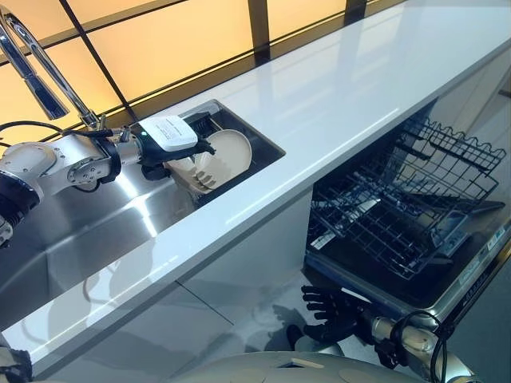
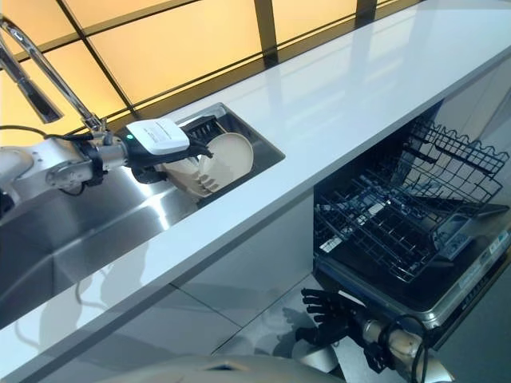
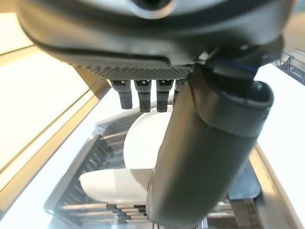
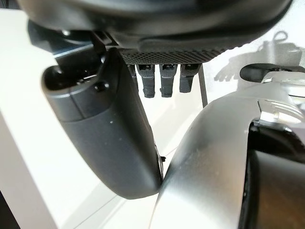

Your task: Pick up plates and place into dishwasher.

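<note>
We have our left hand with fingers straight, holding nothing, poised over the cream round plates standing on edge in the sink's dark slotted rack, ready to grasp one, while our right hand hangs relaxed and empty below the open dishwasher's black wire basket.

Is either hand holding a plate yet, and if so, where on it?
Nothing is held. The left hand hovers open above the plates in the sink rack; the right hand hangs open, low by the dishwasher.

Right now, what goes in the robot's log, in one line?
left robot hand: open over plates in sink rack | right robot hand: open, low | dishwasher: open
</note>
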Controlling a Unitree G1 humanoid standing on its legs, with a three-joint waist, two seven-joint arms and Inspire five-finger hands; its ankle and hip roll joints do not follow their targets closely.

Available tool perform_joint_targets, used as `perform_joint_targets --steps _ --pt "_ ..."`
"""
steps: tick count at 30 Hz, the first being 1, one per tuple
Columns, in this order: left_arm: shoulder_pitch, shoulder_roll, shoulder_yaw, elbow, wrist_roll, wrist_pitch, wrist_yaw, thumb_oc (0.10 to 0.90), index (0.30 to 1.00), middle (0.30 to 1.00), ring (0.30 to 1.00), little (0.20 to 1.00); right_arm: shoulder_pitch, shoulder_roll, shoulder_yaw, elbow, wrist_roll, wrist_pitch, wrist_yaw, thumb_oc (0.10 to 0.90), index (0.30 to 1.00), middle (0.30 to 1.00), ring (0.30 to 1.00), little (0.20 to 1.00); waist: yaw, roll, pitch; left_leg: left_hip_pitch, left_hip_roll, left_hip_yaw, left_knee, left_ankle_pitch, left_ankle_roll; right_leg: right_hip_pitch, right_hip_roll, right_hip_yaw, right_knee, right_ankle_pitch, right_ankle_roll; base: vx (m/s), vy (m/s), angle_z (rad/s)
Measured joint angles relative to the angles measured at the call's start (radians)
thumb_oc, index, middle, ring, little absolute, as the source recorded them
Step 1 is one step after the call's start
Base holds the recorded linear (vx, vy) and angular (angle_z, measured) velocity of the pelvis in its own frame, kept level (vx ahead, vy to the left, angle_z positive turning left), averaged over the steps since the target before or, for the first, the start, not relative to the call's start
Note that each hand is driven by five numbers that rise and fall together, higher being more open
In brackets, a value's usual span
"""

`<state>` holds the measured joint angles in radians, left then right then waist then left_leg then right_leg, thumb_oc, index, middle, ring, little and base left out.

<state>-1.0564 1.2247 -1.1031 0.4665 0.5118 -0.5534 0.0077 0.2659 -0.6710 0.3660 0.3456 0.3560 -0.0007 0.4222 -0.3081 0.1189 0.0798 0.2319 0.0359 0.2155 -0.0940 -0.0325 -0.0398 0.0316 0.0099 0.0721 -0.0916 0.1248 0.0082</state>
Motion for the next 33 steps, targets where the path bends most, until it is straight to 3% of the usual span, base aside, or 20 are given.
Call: perform_joint_targets --steps 9,26,27,28,29,30,33 --pt "0.050 -0.009 0.000 0.017 0.000 0.005 -0.042 0.800 0.900 0.900 0.900 0.900 0.009 -0.017 -0.006 -0.028 0.001 -0.004 -0.001 0.800 0.900 0.900 0.900 0.900 -0.010 -0.017 0.016 -0.001 0.000 0.003 0.000 -0.001 0.000 -0.002 0.000 0.003 0.000 0.001 -0.001 0.00 0.000 0.00" --pt "0.102 -0.012 0.004 0.027 0.000 0.031 -0.076 0.800 0.900 0.900 0.900 0.900 0.012 -0.019 -0.007 -0.035 0.001 -0.005 -0.006 0.800 0.900 0.900 0.900 0.900 -0.009 -0.017 0.020 0.000 0.002 -0.001 0.000 -0.002 0.001 0.001 0.000 0.000 0.000 0.000 0.000 0.00 0.000 0.00" --pt "0.102 -0.027 0.011 0.051 0.000 0.032 -0.076 0.421 0.575 0.575 0.575 0.521 0.014 -0.019 -0.008 -0.035 0.001 -0.005 -0.006 0.800 0.900 0.900 0.900 0.900 -0.009 -0.017 0.020 0.000 0.001 0.000 0.000 -0.002 0.001 0.001 0.000 0.001 0.000 0.000 0.000 0.00 0.000 0.00" --pt "0.102 -0.044 0.020 0.079 0.001 0.033 -0.076 0.251 0.429 0.429 0.429 0.351 0.014 -0.019 -0.008 -0.036 0.001 -0.005 -0.006 0.800 0.900 0.900 0.900 0.900 -0.008 -0.017 0.020 0.000 0.001 0.000 0.000 -0.002 0.001 0.001 0.000 0.001 0.000 0.000 0.000 0.00 0.000 0.00" --pt "0.102 -0.049 0.025 0.086 0.001 0.037 -0.075 0.149 0.342 0.342 0.342 0.249 0.014 -0.019 -0.008 -0.036 0.001 -0.005 -0.006 0.800 0.900 0.900 0.900 0.900 -0.009 -0.017 0.020 0.000 0.001 0.000 0.000 -0.002 0.001 0.001 -0.001 0.001 0.000 0.000 0.000 0.00 0.000 0.00" --pt "0.102 -0.051 0.037 0.091 0.001 0.043 -0.075 0.100 0.300 0.300 0.300 0.200 0.014 -0.019 -0.008 -0.037 0.001 -0.005 -0.006 0.800 0.900 0.900 0.900 0.900 -0.009 -0.018 0.021 0.000 0.001 0.001 0.000 -0.002 0.001 0.000 0.000 0.002 0.000 0.000 0.000 0.00 0.000 0.00" --pt "0.102 -0.055 0.051 0.113 0.001 0.051 -0.074 0.100 0.300 0.300 0.300 0.200 0.015 -0.019 -0.008 -0.037 0.001 -0.006 -0.006 0.800 0.900 0.900 0.900 0.900 -0.012 -0.018 0.021 -0.001 0.001 0.003 0.000 -0.002 0.001 -0.002 0.001 0.004 0.000 0.000 0.000 0.00 0.000 0.00"
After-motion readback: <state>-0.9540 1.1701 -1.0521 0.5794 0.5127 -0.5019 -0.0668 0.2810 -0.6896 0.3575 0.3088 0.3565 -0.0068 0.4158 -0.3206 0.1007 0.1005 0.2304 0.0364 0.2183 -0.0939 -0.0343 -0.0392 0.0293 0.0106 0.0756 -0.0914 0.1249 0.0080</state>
